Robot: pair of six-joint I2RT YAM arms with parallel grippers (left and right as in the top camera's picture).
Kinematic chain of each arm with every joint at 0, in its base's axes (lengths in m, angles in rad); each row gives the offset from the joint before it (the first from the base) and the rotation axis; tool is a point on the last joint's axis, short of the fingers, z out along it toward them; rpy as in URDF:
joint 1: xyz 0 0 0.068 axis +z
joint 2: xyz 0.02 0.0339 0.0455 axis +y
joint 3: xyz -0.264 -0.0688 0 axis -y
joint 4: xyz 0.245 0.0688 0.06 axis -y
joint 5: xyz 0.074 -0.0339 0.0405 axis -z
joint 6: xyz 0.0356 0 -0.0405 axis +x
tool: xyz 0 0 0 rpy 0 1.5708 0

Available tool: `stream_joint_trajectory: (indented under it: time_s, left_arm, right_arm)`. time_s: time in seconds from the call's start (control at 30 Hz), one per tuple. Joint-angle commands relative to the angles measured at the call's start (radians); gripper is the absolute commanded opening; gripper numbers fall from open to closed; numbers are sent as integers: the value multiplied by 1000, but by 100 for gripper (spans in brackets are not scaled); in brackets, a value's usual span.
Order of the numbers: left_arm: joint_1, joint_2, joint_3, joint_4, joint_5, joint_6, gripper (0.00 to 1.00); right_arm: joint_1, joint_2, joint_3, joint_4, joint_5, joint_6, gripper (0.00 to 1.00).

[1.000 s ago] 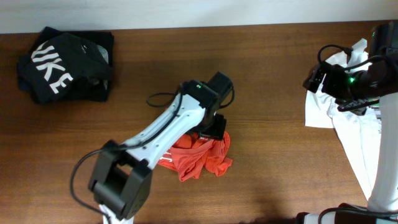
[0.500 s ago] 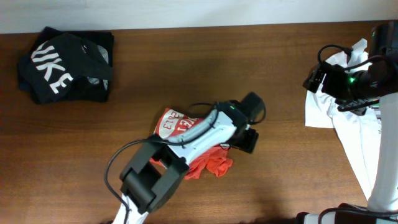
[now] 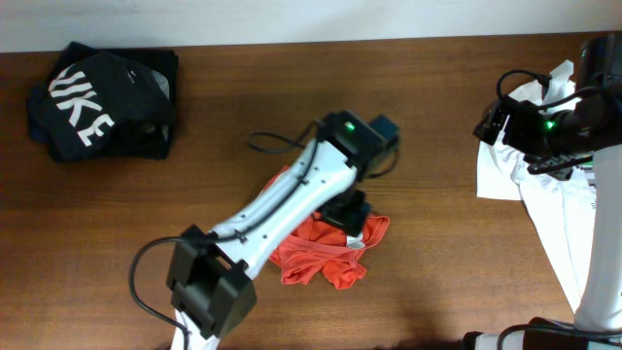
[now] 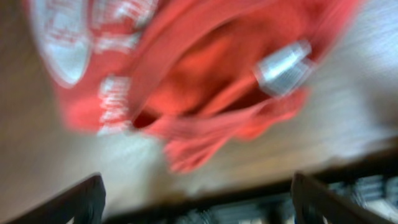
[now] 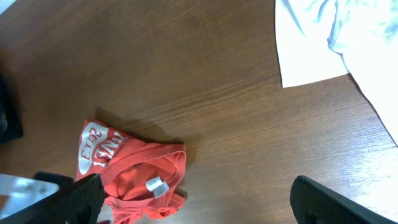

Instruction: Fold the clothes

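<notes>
The red-orange T-shirt [image 3: 326, 261] lies crumpled in the middle of the table. It shows blurred in the left wrist view [image 4: 186, 74], with white lettering and a neck tag. It also shows in the right wrist view [image 5: 127, 169]. My left gripper [image 3: 348, 209] hovers over the shirt's upper right part, its fingers [image 4: 199, 202] wide open and empty. My right gripper [image 3: 494, 122] is held above the left edge of the white T-shirt [image 3: 549, 209], its fingers [image 5: 199, 202] open and empty. The black T-shirt with white letters [image 3: 97, 102] lies bunched at the far left.
The white shirt [image 5: 329, 37] hangs over the table's right side. A black cable [image 3: 277, 146] loops beside the left arm. Bare brown wood [image 3: 437, 224] lies between the red shirt and the white one.
The left arm swung right and then back toward the middle, and the red shirt shifted and changed shape under it. Its lettering, seen overhead half a second ago, is now covered. The right arm has not moved.
</notes>
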Motion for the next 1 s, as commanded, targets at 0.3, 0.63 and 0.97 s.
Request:
stream_joint_trajectory:
  time_s: [0.3, 0.63, 0.97]
  left_arm:
    - [148, -13, -484, 316, 82, 27, 57]
    - [-32, -14, -484, 284, 142, 26, 39]
    - [-145, -14, -484, 328, 130, 35, 33]
  right_arm:
    - [-4, -4, 13, 0, -2, -10, 99]
    - [-4, -4, 12, 0, -2, -10, 99]
    - [-4, -4, 12, 0, -2, -10, 99]
